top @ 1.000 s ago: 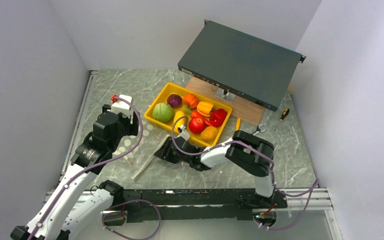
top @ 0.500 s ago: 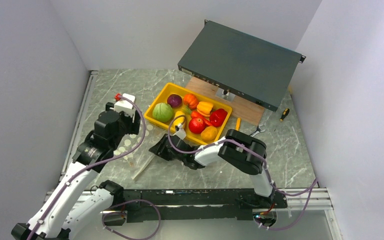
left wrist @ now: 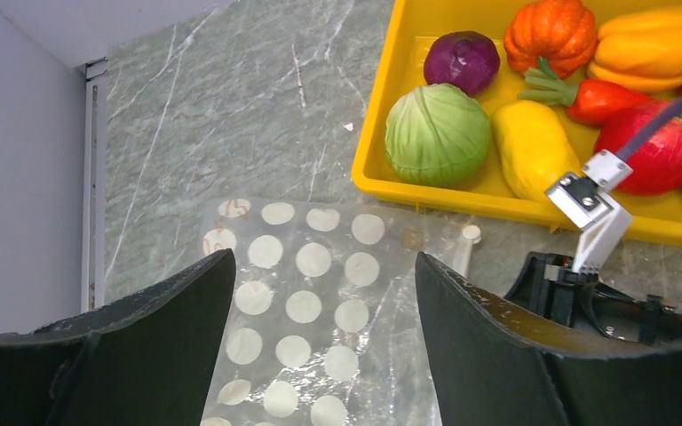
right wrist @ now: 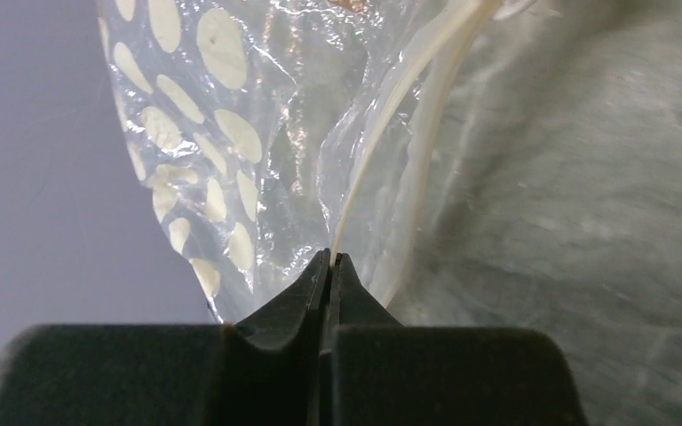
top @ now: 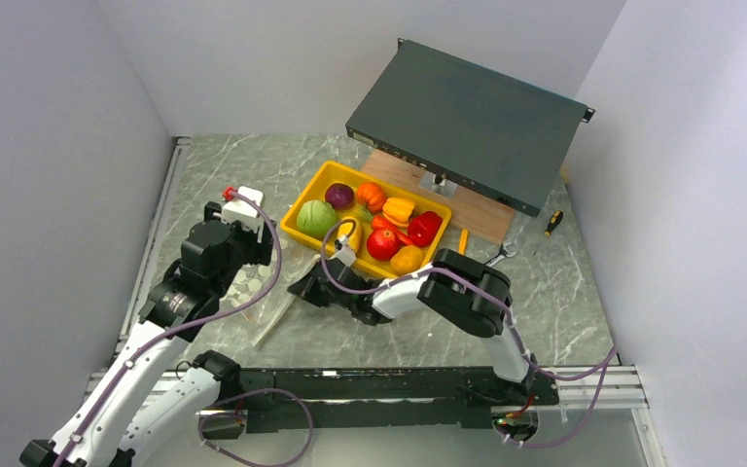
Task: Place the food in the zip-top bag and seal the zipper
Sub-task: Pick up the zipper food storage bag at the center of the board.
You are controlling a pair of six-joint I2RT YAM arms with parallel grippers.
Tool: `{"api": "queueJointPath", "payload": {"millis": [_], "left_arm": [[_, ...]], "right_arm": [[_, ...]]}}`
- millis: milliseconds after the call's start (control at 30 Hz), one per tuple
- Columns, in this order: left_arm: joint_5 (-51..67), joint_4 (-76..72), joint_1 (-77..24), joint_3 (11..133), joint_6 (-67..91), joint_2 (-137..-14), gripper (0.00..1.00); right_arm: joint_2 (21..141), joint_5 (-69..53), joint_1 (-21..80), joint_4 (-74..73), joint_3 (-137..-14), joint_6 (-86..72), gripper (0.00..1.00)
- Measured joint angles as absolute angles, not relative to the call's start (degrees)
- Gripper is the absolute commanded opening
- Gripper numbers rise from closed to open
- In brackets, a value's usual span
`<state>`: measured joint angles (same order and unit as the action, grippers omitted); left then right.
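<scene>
Right wrist view: your right gripper [right wrist: 329, 259] is clenched on the zipper [right wrist: 426, 133] of the zip-top bag [right wrist: 231, 133].
Only there do you clearly see the pinch on that thin pale strip; the crinkled, dotted clear film shows in other views too. Left wrist shows the bag lying on the marble table [left wrist: 231, 106], just beside the yellow tray [left wrist: 462, 202] holding the food [left wrist: 437, 133], with your left gripper [left wrist: 320, 266] spread wide and empty.
</scene>
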<state>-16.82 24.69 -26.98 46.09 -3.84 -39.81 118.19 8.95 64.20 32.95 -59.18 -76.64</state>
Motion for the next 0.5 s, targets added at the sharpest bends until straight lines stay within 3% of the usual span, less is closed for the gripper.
{"api": "queueJointPath", "payload": {"millis": [267, 500], "left_arm": [[-23.2, 27.9, -34.8, 46.1, -2.7, -35.1, 0.81], [-26.0, 34.6, -35.3, 46.3, -0.3, -28.8, 0.82]], "right_arm": [[114.5, 4.7, 64.9, 26.5, -65.3, -69.8, 0.0], [113.1, -0.8, 64.9, 17.9, -76.5, -68.0, 0.0]]}}
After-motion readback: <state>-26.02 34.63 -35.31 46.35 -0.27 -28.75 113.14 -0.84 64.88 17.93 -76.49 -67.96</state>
